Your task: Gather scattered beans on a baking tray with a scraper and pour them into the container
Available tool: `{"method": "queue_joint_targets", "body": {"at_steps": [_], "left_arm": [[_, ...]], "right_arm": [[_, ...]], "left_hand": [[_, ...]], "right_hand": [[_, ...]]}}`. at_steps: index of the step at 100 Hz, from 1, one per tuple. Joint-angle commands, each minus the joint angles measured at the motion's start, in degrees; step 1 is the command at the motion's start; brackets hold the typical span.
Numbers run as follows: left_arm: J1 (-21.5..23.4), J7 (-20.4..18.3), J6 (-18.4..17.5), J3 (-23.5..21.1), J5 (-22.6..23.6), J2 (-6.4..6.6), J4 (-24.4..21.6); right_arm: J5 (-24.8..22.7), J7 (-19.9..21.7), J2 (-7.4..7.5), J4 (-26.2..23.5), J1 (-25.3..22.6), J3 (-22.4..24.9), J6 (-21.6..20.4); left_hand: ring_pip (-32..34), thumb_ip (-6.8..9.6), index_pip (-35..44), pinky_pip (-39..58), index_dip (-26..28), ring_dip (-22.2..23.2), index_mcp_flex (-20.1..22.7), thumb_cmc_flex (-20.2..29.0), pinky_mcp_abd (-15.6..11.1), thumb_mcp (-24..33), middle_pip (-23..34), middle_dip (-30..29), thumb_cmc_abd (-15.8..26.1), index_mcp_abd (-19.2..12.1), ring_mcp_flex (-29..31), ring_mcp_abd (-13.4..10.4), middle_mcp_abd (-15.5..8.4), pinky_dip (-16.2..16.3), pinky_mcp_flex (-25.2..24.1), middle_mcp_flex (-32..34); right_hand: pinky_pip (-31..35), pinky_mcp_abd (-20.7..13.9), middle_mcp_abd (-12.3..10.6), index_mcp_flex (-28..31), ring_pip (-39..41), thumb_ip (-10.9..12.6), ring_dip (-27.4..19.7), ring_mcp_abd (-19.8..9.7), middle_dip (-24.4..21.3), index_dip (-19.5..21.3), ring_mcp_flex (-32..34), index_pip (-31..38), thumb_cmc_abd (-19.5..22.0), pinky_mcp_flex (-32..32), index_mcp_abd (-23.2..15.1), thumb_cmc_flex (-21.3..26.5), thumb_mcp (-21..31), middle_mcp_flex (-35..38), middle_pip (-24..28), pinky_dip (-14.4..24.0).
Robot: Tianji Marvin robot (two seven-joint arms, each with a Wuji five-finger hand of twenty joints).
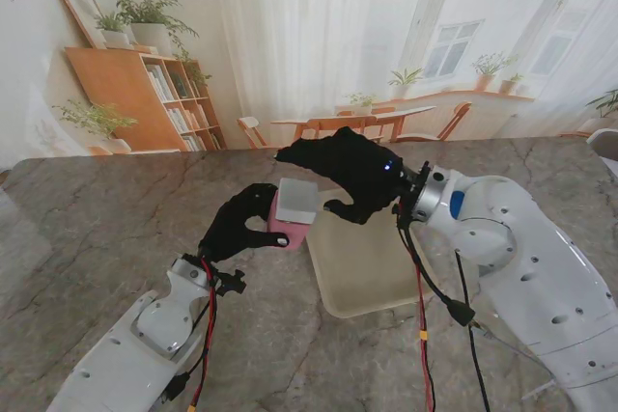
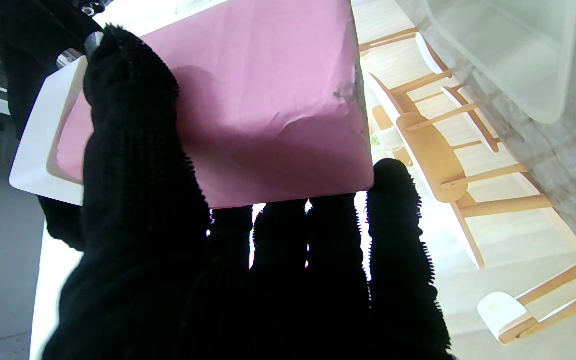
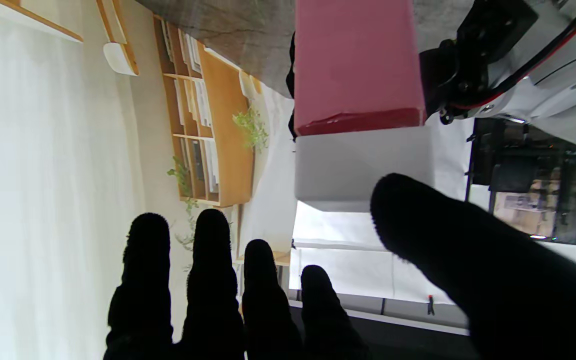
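At frame centre-left, the left hand [image 1: 237, 224] is gripping the pink-and-white container [image 1: 293, 209], lifting it off the worktop [image 1: 87, 229] beside the tray [image 1: 362, 267]. The right hand [image 1: 352, 171] is hovering over it, fingers spread, empty, probably to take it. No beans are discernible.

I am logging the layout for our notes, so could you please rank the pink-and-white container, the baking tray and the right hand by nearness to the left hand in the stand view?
1. Pink-and-white container: held in the left hand.
2. Right hand: open, just right of the container, farther from me.
3. Baking tray: on the table, to the right.
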Motion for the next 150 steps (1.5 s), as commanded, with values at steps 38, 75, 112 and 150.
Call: {"method": "queue_joint_targets", "body": {"at_steps": [38, 75, 112, 150], "left_arm": [[0.3, 0.58, 0.09, -0.2, 0.16, -0.22, -0.36], [0.51, 0.94, 0.25, -0.48, 0.49, -0.24, -0.62], [0.66, 1.24, 0.37, -0.63, 0.7, -0.28, -0.81], [1.02, 2.2, 0.56, -0.93, 1.53, -0.41, -1.26]], "right_arm": [[-4.96, -4.73, -0.27, 4.25, 5.41, -5.96, -4.07], [-7.84, -10.63, -0.62, 7.12, 6.52, -8.16, -2.88], [-7.39, -13.63, -1.16, 7.65, 5.63, -9.12, 1.01], [-8.95, -14.04, -1.05, 6.16, 4.52, -10.48, 7.45]], "left_hand": [[3.14, 1.94, 9.67, 1.94, 3.73, 1.32, 4.33, 15.39, -2.1, 15.62, 8.63, 3.64, 13.79, -6.38, 1.98, -1.82, -9.38, 0.15, 0.64, 7.2], [3.14, 1.98, 9.63, 1.88, 3.75, 1.33, 4.31, 15.37, -2.09, 15.64, 8.62, 3.63, 13.77, -6.33, 2.02, -1.77, -9.31, 0.12, 0.64, 7.17], [3.15, 2.0, 9.58, 1.92, 3.77, 1.35, 4.29, 15.36, -1.98, 15.76, 8.63, 3.68, 13.75, -6.22, 1.96, -1.63, -9.17, 0.15, 0.51, 7.14], [3.19, 1.92, 9.5, 1.98, 3.81, 1.34, 4.14, 15.38, -1.99, 15.58, 8.64, 3.72, 13.93, -6.14, 1.85, -1.72, -9.24, 0.18, 0.42, 7.06]], "right_hand": [[2.42, -1.99, -5.68, 4.16, 3.67, -0.24, 0.0, -2.01, -0.21, 10.28, 3.4, 10.52, -9.42, 3.54, -15.38, 7.99, 11.85, 4.87, 9.23, 1.3], [2.65, -2.68, -18.38, 21.02, 10.89, -2.17, 3.62, -8.53, 10.71, 22.58, 11.69, 21.07, -0.66, 6.86, -32.49, 1.79, 0.54, 16.72, 21.86, 1.58], [3.37, -3.93, -30.61, 16.25, 30.86, -10.48, 12.71, -19.51, 29.15, -7.33, 20.97, 62.91, 4.17, 11.53, -38.25, -7.83, -14.07, 30.44, 44.06, 1.59], [8.38, -6.9, -39.61, 21.56, 44.57, -4.14, 20.74, -28.03, 36.11, 1.4, 34.52, 62.21, 14.55, 21.94, -33.51, -16.6, -27.99, 47.47, 59.85, 2.26]]}}
